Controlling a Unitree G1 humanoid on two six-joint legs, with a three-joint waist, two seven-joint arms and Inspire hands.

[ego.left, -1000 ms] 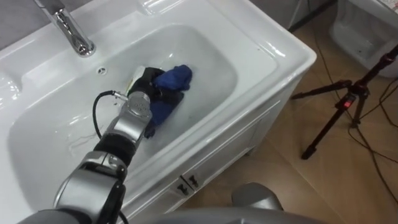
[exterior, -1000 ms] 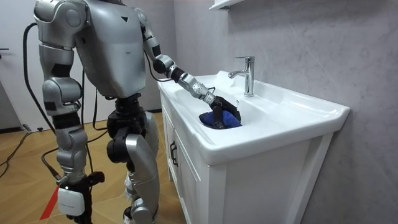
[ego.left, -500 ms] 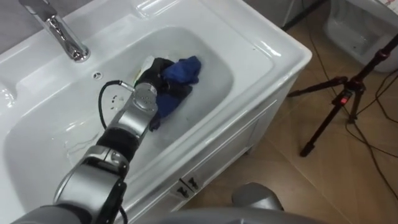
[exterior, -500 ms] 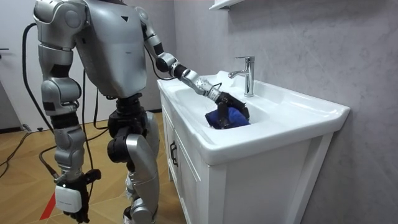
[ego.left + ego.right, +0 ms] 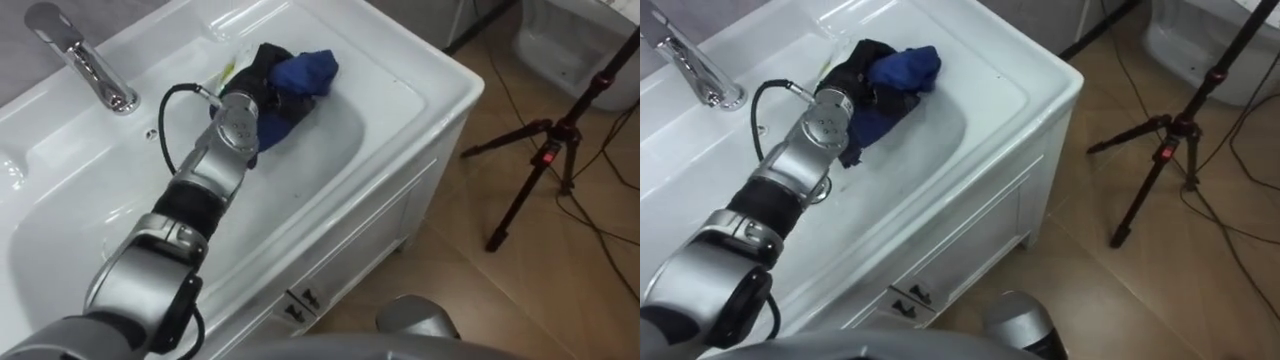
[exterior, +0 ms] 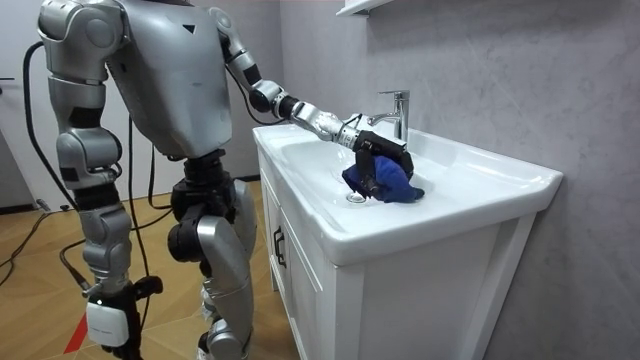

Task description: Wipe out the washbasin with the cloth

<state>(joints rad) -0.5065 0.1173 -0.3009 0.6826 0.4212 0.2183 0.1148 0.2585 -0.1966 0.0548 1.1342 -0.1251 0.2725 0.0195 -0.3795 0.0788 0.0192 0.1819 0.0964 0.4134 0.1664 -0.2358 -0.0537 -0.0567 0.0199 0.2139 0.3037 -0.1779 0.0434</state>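
L hand (image 5: 262,78) fingers curled round blue cloth (image 5: 308,70); cloth bunched at basin (image 5: 60,210) 1 o'clock, up against far rim; R hand (image 6: 108,322) hangs at side; risks: cloth rides over rim, drops outside; tight wad prob. skips patches.

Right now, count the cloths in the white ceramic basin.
1. A crumpled blue cloth lies at the right end of the white ceramic basin, clutched by the left hand; another could hide beneath it.

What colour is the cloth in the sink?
Blue. The cloth shows best in the left eye view.
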